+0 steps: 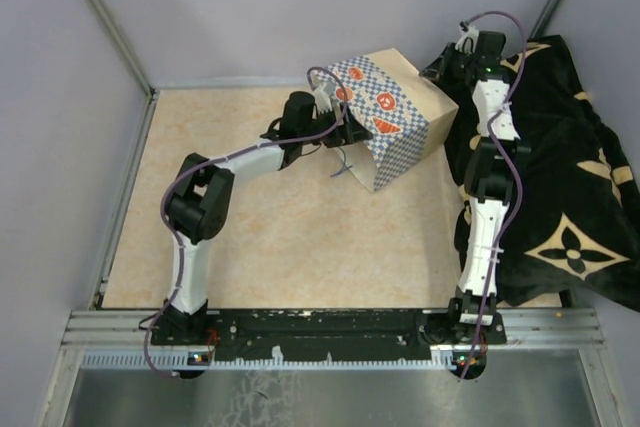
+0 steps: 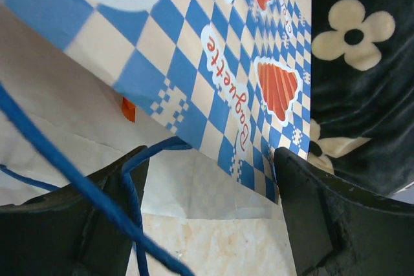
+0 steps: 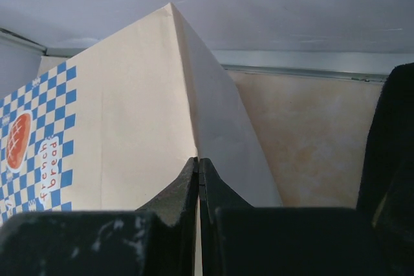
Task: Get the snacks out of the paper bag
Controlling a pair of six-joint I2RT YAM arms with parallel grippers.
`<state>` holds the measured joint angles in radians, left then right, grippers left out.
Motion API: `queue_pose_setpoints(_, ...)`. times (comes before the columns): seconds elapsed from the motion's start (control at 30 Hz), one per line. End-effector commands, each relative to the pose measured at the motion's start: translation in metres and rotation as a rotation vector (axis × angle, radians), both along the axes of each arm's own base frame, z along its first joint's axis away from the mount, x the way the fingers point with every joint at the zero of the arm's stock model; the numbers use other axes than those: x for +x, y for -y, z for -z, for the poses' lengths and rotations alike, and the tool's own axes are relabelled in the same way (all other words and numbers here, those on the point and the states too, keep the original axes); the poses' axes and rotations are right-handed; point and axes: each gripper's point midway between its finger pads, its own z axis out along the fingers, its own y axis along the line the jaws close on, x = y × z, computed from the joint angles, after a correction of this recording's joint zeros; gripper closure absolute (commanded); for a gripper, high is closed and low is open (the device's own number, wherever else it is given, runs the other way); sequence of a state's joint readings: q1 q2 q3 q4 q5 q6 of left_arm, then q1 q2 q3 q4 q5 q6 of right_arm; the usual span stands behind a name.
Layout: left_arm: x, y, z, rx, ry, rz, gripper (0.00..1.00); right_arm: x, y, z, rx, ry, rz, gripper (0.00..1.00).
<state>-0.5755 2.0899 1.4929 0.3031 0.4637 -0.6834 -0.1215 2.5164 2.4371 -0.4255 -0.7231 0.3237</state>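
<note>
Up close, the left gripper (image 2: 207, 182) hung with jaws wide apart at the mouth of the paper bag (image 2: 213, 63), blue cord handles (image 2: 65, 166) draped across one finger. Best to slip in under that cord, low along the table (image 1: 280, 237). The bag lay tipped by the far edge, snacks hidden bar an orange corner (image 2: 128, 109). The right gripper (image 3: 199, 167), tips together, seemed to pinch the bag's bottom fold. Black cloth (image 1: 570, 177) crowded the right edge — open room sat left and near.

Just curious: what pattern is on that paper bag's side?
The paper bag has blue-and-white checks with orange motifs; clearest in the left wrist view.
</note>
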Motion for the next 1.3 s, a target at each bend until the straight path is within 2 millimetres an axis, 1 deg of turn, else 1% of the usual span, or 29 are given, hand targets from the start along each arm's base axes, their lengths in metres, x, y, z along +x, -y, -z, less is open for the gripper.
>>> queue_pose_setpoints(0.0, 0.010, 0.004, 0.008, 0.050, 0.031, 0.010, 0.16, 0.005, -0.003, -0.069, 0.050, 0.161, -0.019, 1.00)
queue_pose_setpoints(0.07, 0.002, -0.001, 0.004, 0.053, 0.054, 0.019, 0.16, -0.001, -0.004, -0.075, 0.052, 0.164, -0.022, 1.00)
queue_pose_setpoints(0.13, -0.012, -0.010, -0.007, 0.049, 0.094, 0.034, 0.16, -0.008, -0.004, -0.084, 0.049, 0.168, -0.018, 1.00)
queue_pose_setpoints(0.17, -0.021, -0.015, -0.010, 0.051, 0.108, 0.044, 0.16, -0.013, -0.005, -0.092, 0.047, 0.173, -0.016, 0.94)
queue_pose_setpoints(0.2, -0.031, -0.021, -0.019, 0.046, 0.130, 0.052, 0.16, -0.017, -0.005, -0.099, 0.047, 0.177, -0.010, 0.74)
queue_pose_setpoints(0.23, -0.043, -0.027, -0.024, 0.041, 0.146, 0.062, 0.15, -0.026, -0.005, -0.119, 0.045, 0.207, 0.000, 0.52)
queue_pose_setpoints(0.27, -0.056, -0.033, -0.030, 0.031, 0.165, 0.075, 0.15, -0.032, -0.004, -0.128, 0.050, 0.211, 0.023, 0.30)
queue_pose_setpoints(0.3, -0.070, -0.041, -0.032, 0.024, 0.181, 0.085, 0.15, -0.039, -0.002, -0.138, 0.047, 0.223, 0.054, 0.14)
queue_pose_setpoints(0.33, -0.083, -0.049, -0.033, 0.022, 0.195, 0.090, 0.15, -0.049, 0.000, -0.148, 0.041, 0.237, 0.086, 0.04)
queue_pose_setpoints(0.37, -0.094, -0.059, -0.032, 0.027, 0.209, 0.079, 0.15, -0.057, 0.004, -0.141, 0.037, 0.220, 0.125, 0.01)
queue_pose_setpoints(0.4, -0.108, -0.071, -0.019, 0.048, 0.195, 0.063, 0.14, -0.069, 0.005, -0.149, 0.029, 0.239, 0.160, 0.01)
queue_pose_setpoints(0.43, -0.117, -0.082, -0.015, 0.059, 0.202, 0.044, 0.14, -0.081, 0.007, -0.156, 0.013, 0.262, 0.204, 0.01)
queue_pose_setpoints(0.47, -0.124, -0.091, -0.013, 0.064, 0.216, 0.019, 0.14, -0.091, 0.009, -0.158, -0.012, 0.274, 0.249, 0.01)
queue_pose_setpoints(0.5, -0.132, -0.100, -0.007, 0.075, 0.217, -0.002, 0.13, -0.104, 0.006, -0.165, -0.051, 0.306, 0.274, 0.01)
queue_pose_setpoints(0.53, -0.137, -0.109, -0.003, 0.082, 0.223, -0.030, 0.13, -0.114, 0.002, -0.162, -0.108, 0.319, 0.301, 0.01)
queue_pose_setpoints(0.57, -0.143, -0.117, 0.000, 0.084, 0.230, -0.052, 0.12, -0.127, -0.010, -0.165, -0.175, 0.344, 0.307, 0.01)
queue_pose_setpoints(0.6, -0.147, -0.123, 0.008, 0.093, 0.221, -0.068, 0.12, -0.142, -0.026, -0.166, -0.259, 0.369, 0.295, 0.01)
queue_pose_setpoints(0.67, -0.155, -0.132, 0.023, 0.114, 0.188, -0.081, 0.12, -0.168, -0.066, -0.157, -0.434, 0.412, 0.237, 0.01)
queue_pose_setpoints(0.7, -0.159, -0.135, 0.030, 0.123, 0.161, -0.084, 0.12, -0.186, -0.099, -0.154, -0.535, 0.470, 0.169, 0.01)
queue_pose_setpoints(0.73, -0.162, -0.139, 0.037, 0.129, 0.130, -0.090, 0.12, -0.199, -0.122, -0.141, -0.598, 0.494, 0.103, 0.01)
queue_pose_setpoints(0.77, -0.167, -0.142, 0.045, 0.133, 0.096, -0.092, 0.12, -0.212, -0.147, -0.136, -0.634, 0.528, 0.035, 0.01)
queue_pose_setpoints(0.83, -0.172, -0.146, 0.051, 0.116, 0.081, -0.100, 0.12, -0.231, -0.188, -0.124, -0.642, 0.556, -0.093, 0.01)
queue_pose_setpoints(0.93, -0.178, -0.151, 0.056, 0.086, 0.069, -0.109, 0.12, -0.242, -0.233, -0.109, -0.604, 0.538, -0.238, 0.05)
queue_pose_setpoints(0.97, -0.179, -0.153, 0.056, 0.083, 0.066, -0.112, 0.12, -0.242, -0.243, -0.106, -0.610, 0.528, -0.262, 0.06)
queue_pose_setpoints(1.1, -0.184, -0.157, 0.059, 0.088, 0.061, -0.113, 0.12, -0.230, -0.271, -0.075, -0.664, 0.454, -0.328, 0.07)
queue_pose_setpoints(1.13, -0.185, -0.158, 0.060, 0.090, 0.061, -0.114, 0.12, -0.226, -0.276, -0.071, -0.663, 0.443, -0.341, 0.08)
queue_pose_setpoints(1.17, -0.187, -0.160, 0.061, 0.093, 0.060, -0.116, 0.12, -0.223, -0.282, -0.060, -0.669, 0.414, -0.362, 0.09)
queue_pose_setpoints(1.27, -0.190, -0.164, 0.063, 0.107, 0.065, -0.122, 0.12, -0.215, -0.297, -0.044, -0.668, 0.371, -0.398, 0.15)
